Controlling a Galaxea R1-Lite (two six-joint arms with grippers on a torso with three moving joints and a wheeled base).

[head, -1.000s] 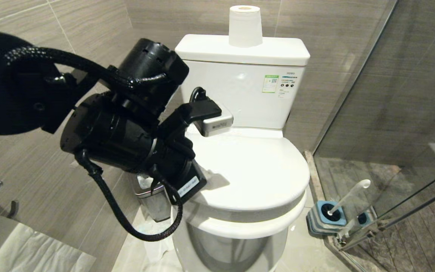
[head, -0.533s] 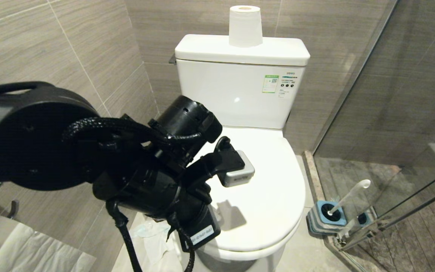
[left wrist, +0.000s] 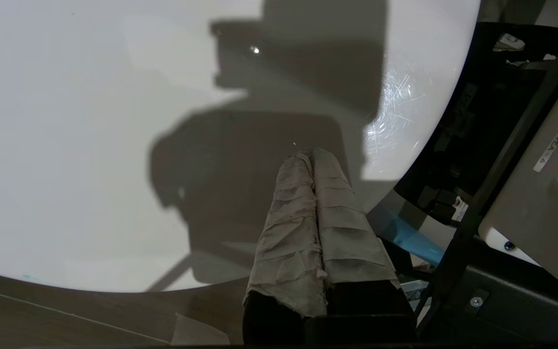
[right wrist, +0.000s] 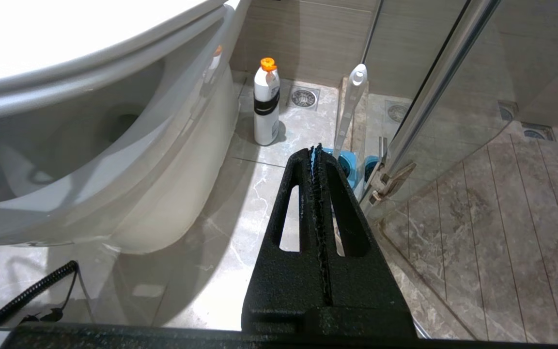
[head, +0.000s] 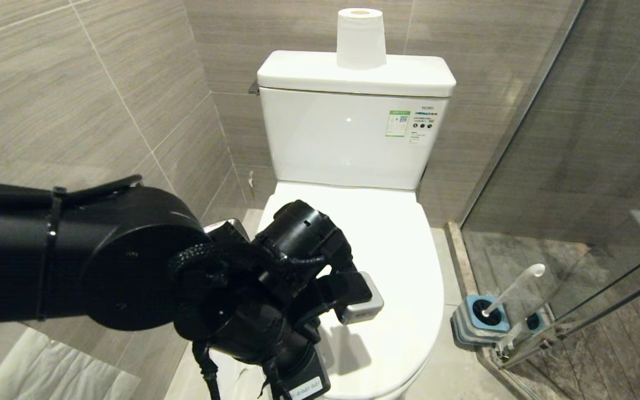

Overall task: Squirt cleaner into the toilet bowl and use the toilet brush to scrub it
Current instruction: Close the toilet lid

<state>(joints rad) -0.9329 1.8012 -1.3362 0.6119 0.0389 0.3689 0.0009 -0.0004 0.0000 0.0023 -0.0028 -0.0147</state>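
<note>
The left end effector (left wrist: 312, 160), pinched shut and empty, has dropped to the toilet (head: 386, 244) lid's front edge, pushing it down.

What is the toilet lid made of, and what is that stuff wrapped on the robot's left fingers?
The toilet lid looks like smooth, glossy white plastic: it shines and shows fine scratches in the left wrist view. The left gripper has its shut fingers wrapped in greyish tape or cloth, wrinkled and frayed at the edges.

The toilet bowl (head: 386, 266) stands against the back wall, lid still partly raised, a paper roll (head: 360, 38) on its tank (head: 353, 75). To its right, on the floor beside the glass partition (head: 575, 166), the toilet brush (head: 511, 291) leans in its holder (head: 478, 322). The left hand (left wrist: 314, 156) presses down on the lid's front.
</note>
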